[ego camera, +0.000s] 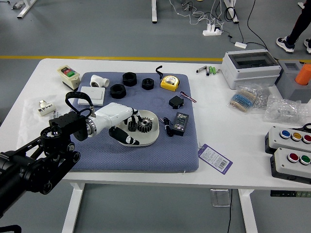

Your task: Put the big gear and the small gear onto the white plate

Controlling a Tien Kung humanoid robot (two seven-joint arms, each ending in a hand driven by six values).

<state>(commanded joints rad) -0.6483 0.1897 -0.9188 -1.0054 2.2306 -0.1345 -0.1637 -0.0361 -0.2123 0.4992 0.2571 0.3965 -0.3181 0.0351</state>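
The left hand [112, 116] was positioned over the left side of the white plate [146, 141], fingers parted around the small gear [132, 126], which sat on the plate just beside the big gear [145, 125], likewise on it.

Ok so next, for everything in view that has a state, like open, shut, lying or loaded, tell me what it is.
White plate: loaded, two gears on it.
Big black toothed gear: on the plate.
Small dark gear: on the plate.
Left hand: open.
White box with dark window: lid shut.
Small white bottle: lying down.
Black cable: bundled.
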